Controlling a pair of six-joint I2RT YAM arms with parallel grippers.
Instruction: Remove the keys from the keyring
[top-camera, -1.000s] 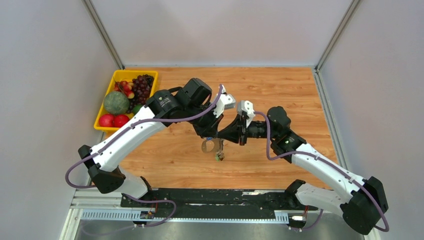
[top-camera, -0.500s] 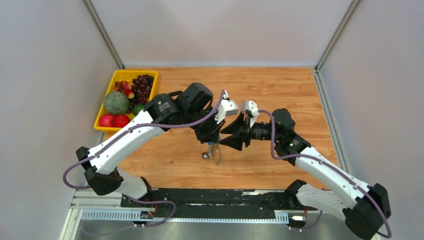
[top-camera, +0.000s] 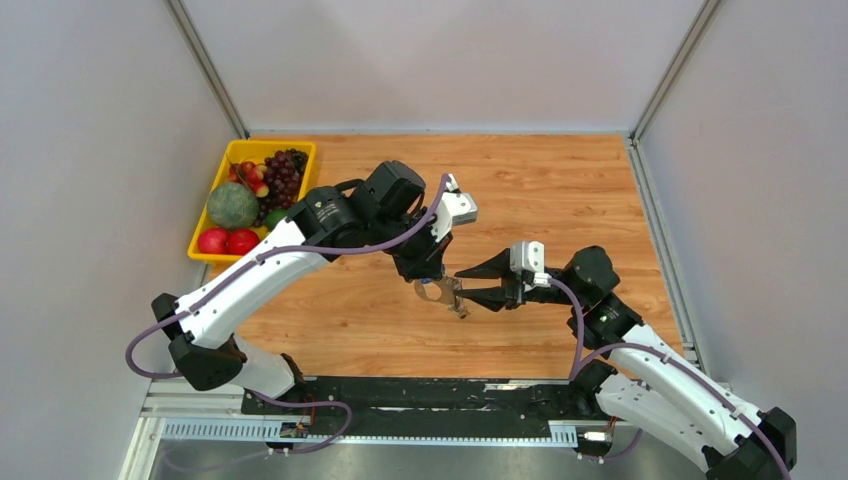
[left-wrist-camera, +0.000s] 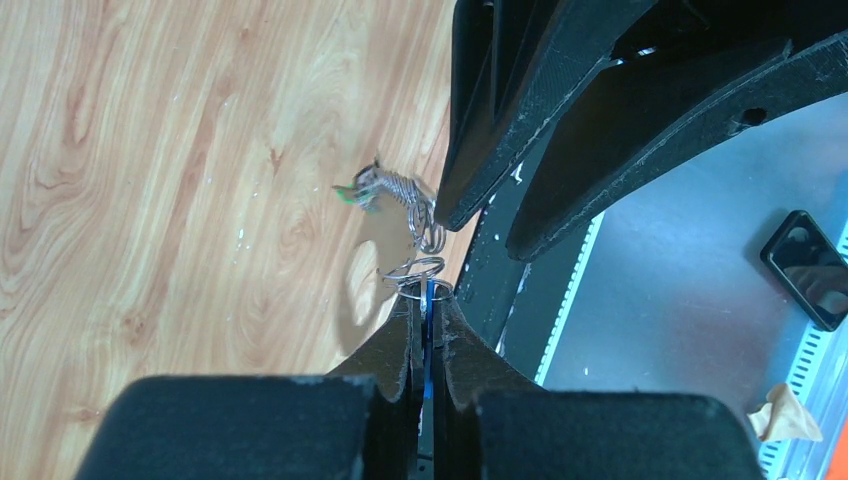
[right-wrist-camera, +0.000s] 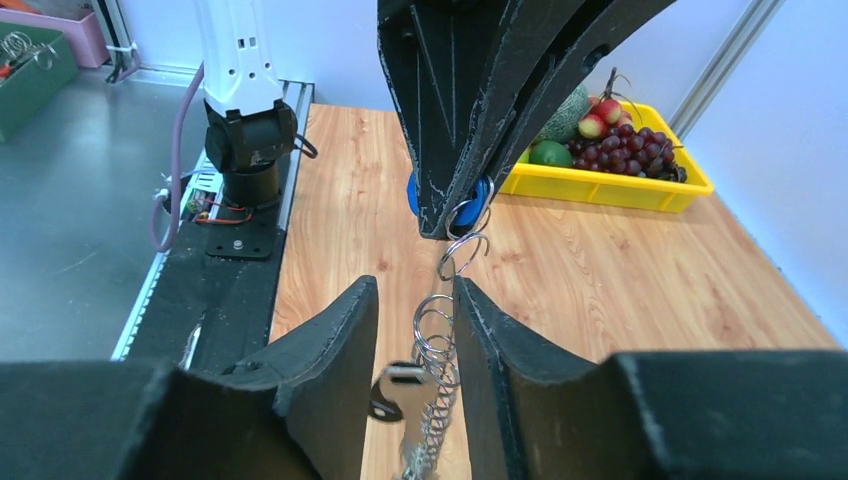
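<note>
My left gripper (top-camera: 432, 278) is shut on the blue plastic head of a key (left-wrist-camera: 427, 335), seen as a thin blue edge between its fingertips (left-wrist-camera: 427, 300). From it hangs the keyring (left-wrist-camera: 415, 225), a chain of thin silver wire rings, with a green-headed key (left-wrist-camera: 350, 195) at its far end. In the right wrist view the rings (right-wrist-camera: 440, 335) and a silver key with a black head (right-wrist-camera: 400, 395) hang between my right gripper's open fingers (right-wrist-camera: 345, 340). My right gripper (top-camera: 464, 285) sits just right of the left one, and the rings run close along its right finger (right-wrist-camera: 490, 340).
A yellow tray (top-camera: 205, 250) with grapes, a melon and red fruit stands at the table's far left. The black base rail (top-camera: 420, 400) runs along the table's near edge. Grey walls enclose the wooden table (top-camera: 560, 190).
My right gripper has opened and turned, and its open fingers now point left around the hanging rings. The left gripper has kept its hold and stayed nearly in place.
</note>
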